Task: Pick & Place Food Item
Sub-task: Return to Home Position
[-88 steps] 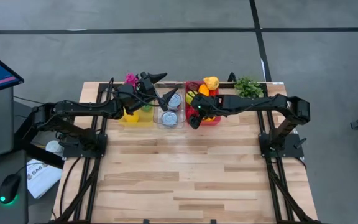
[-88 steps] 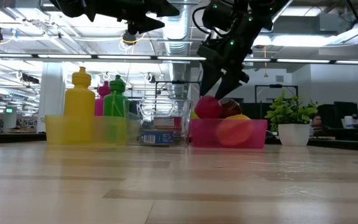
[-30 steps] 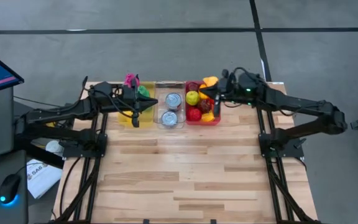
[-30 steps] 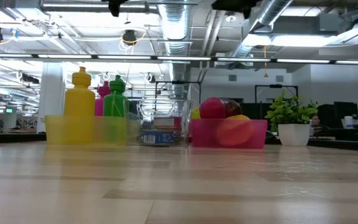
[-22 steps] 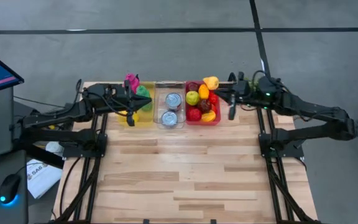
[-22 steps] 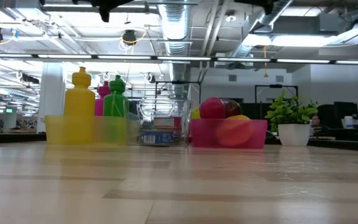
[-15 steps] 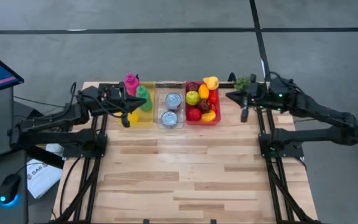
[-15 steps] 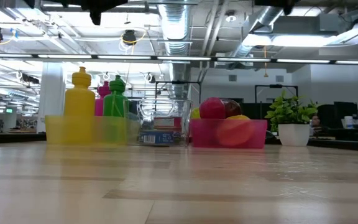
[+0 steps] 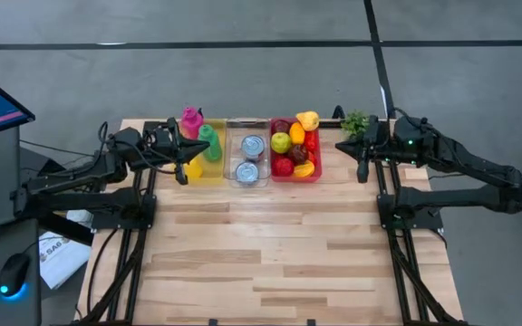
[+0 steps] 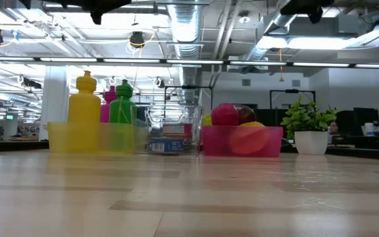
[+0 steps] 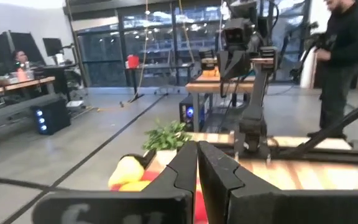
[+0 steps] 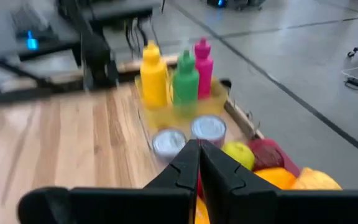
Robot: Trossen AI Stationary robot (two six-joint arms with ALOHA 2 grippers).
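A pale butcher-block wooden table (image 9: 270,263) stands on a grey concrete floor (image 9: 243,81) crossed by dark lines. The low view looks level across the planks into an open hall of ceiling ducts and strip lights.

Three bins sit side by side along the far edge. A translucent yellow plastic bin (image 9: 208,174) holds pink, green and yellow bottles, and a clear plastic bin (image 9: 247,184) holds two tin cans. The third is the translucent pink plastic bin (image 9: 317,149). The round red apple (image 9: 284,166) lies inside the pink bin among other fruit, at its near end on the side next to the clear bin. A small potted green plant (image 9: 356,120) stands near the far right corner.

From the bins to the near edge the wood lies open across its width, bounded by the arms' dark frame rails on either side.

The left gripper (image 9: 181,174) hangs above the yellow bin's near left corner. The right gripper (image 9: 362,170) hangs above the table between the pink bin and the right rail.

Only the wrist views settle the grip. The left fingers (image 11: 182,171) and the right fingers (image 12: 185,168) are each pressed together, holding nothing. The left wrist view alone shows a person in dark clothing (image 11: 347,43) standing beyond the table.
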